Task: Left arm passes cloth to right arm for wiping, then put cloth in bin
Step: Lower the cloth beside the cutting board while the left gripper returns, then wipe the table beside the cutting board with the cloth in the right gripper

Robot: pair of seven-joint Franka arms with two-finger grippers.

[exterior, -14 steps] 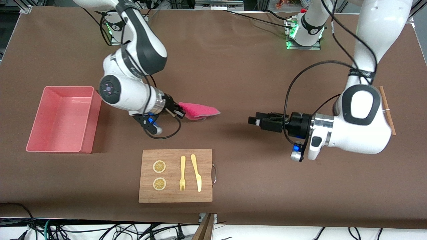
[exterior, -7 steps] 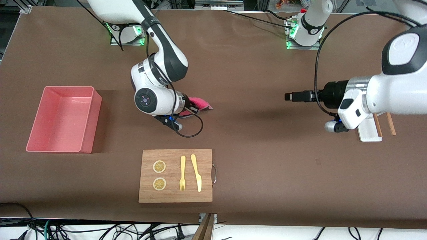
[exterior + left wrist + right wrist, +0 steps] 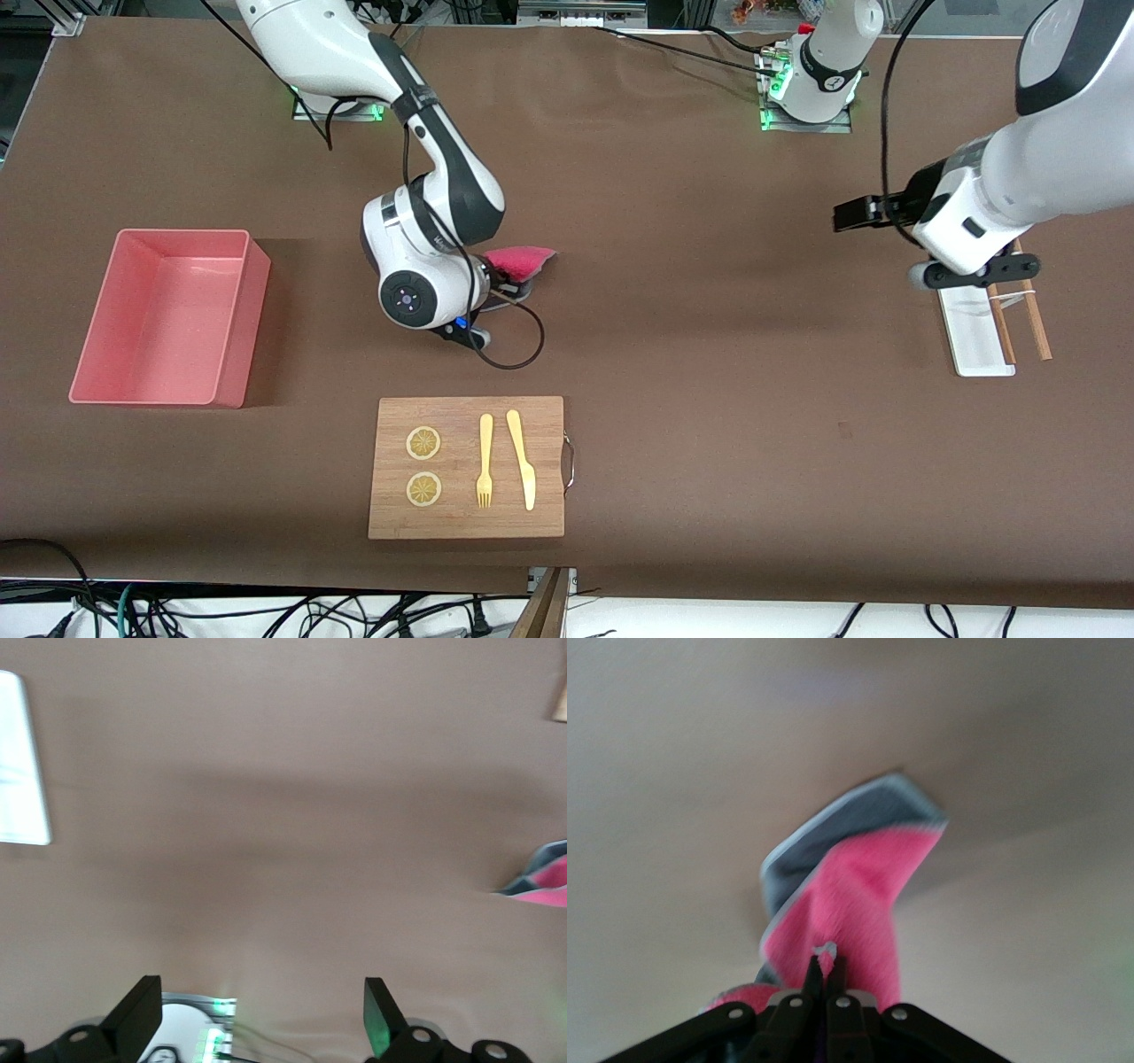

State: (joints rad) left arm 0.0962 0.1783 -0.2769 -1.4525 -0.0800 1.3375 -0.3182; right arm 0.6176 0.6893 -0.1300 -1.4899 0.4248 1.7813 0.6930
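The right gripper (image 3: 824, 979) pinches the cloth (image 3: 850, 895) just above the table (image 3: 673, 354) — ready to wipe — while the left gripper (image 3: 257, 1014), spread empty, moves away.

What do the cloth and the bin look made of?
Cloth: soft fabric, likely microfibre; fuzzy pink face, grey reverse, pale stitched edge, and it droops where the right gripper pinches it. Bin: probably plastic; smooth, even pink walls, straight and thin, with a faint sheen inside.
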